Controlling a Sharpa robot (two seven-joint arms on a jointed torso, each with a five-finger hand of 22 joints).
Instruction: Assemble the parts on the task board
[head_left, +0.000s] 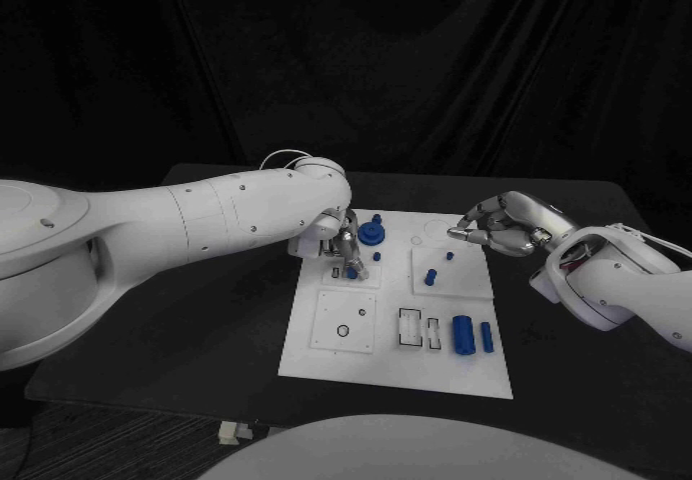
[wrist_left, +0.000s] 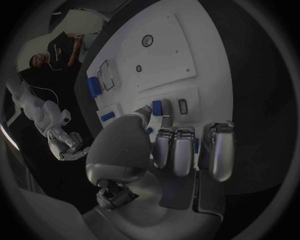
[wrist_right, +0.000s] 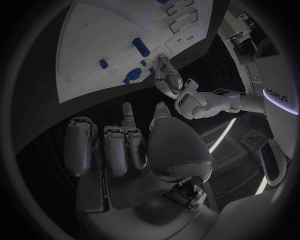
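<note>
Left hand (head_left: 342, 240) pinches a small blue part (wrist_left: 156, 106) over the task board's (head_left: 361, 345) far-left section. Right hand (head_left: 500, 224) hovers off the board's far-right edge, fingers curled in, holding nothing.

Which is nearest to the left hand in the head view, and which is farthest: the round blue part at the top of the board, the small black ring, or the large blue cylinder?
From the left hand:
1. Round blue part, right beside the fingers, at the task board's far edge.
2. Small black ring, on the near left panel.
3. Large blue cylinder, near right side.
</note>
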